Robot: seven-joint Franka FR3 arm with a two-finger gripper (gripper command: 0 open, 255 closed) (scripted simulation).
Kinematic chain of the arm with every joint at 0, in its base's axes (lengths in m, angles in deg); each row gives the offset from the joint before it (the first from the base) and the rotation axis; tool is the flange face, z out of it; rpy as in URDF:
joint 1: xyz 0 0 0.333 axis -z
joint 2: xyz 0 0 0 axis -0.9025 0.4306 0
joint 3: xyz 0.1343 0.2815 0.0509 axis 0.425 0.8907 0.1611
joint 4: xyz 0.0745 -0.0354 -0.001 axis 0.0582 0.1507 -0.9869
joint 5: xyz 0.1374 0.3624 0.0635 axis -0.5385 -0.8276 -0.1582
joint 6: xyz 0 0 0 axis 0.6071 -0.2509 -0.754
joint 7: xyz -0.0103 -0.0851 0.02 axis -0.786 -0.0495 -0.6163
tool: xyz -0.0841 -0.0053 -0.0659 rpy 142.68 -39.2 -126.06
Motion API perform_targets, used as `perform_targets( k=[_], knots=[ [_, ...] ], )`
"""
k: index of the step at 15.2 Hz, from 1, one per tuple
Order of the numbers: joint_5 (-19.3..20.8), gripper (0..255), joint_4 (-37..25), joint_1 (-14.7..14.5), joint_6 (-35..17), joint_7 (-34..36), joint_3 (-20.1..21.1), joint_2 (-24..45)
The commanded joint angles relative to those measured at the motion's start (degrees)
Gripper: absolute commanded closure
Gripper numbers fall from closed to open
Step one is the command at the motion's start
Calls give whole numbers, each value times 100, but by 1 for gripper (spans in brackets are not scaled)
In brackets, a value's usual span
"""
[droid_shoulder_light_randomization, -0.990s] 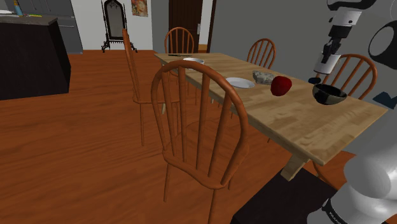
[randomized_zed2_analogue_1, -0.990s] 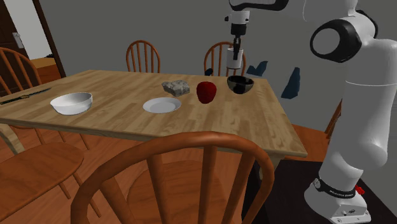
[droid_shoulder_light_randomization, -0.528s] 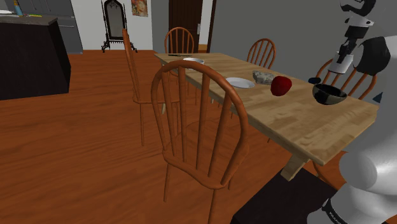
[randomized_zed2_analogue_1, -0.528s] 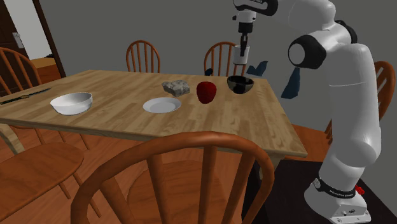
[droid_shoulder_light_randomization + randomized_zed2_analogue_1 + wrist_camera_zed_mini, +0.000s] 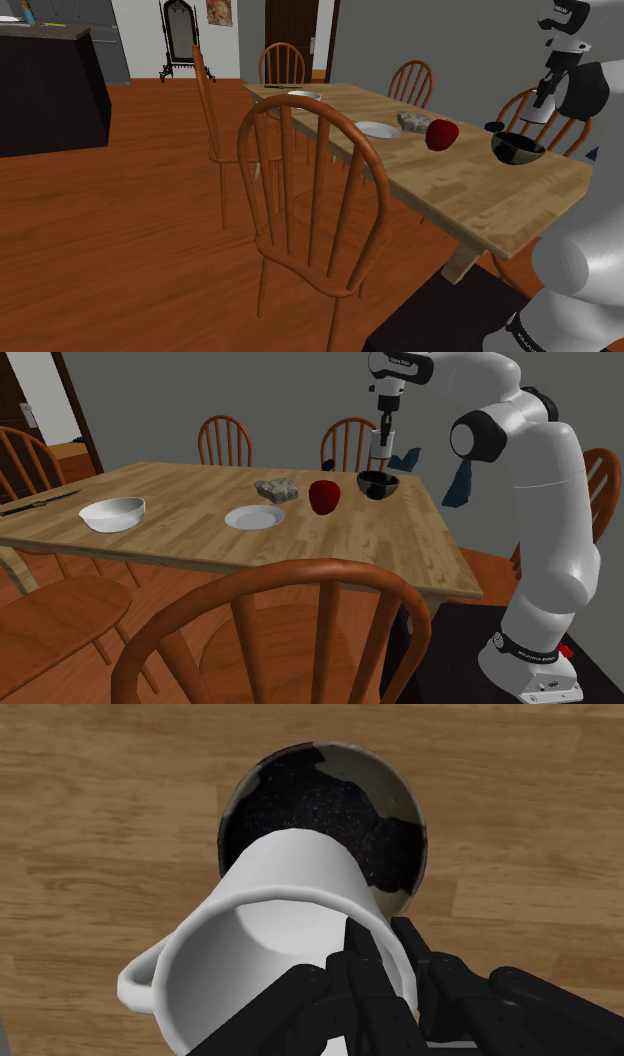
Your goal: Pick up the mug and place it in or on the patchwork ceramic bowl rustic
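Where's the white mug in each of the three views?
Shoulder view: mug upper right, above the dark bowl.
Second exterior view: mug top centre, above the bowl.
Wrist view: mug clasped by the end effector, before the bowl.
Shared landmark: the bowl.

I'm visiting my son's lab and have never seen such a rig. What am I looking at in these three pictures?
It is a white robot arm on a stand beside a wooden table, all drawn by a simulator. Two pictures look on from the room. The third comes from a camera on the hand, looking down past its black gripper. The gripper pinches the wall of a white mug and holds it in the air above a black-and-cream bowl. Also on the table are a red fruit-like thing, a grey lump, a plate and a white bowl.
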Motion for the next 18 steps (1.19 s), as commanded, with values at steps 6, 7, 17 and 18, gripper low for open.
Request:
perform_targets(
  k=[6,7,17,18],
  knots=[
    [210,255,1153,-299,-791,22,-26,-385],
    [231,255,1286,-328,-889,28,-26,-423],
    [303,255,1837,-436,-1314,47,-24,-558],
    [303,255,1837,-436,-1314,47,-24,-558]
  ],
)
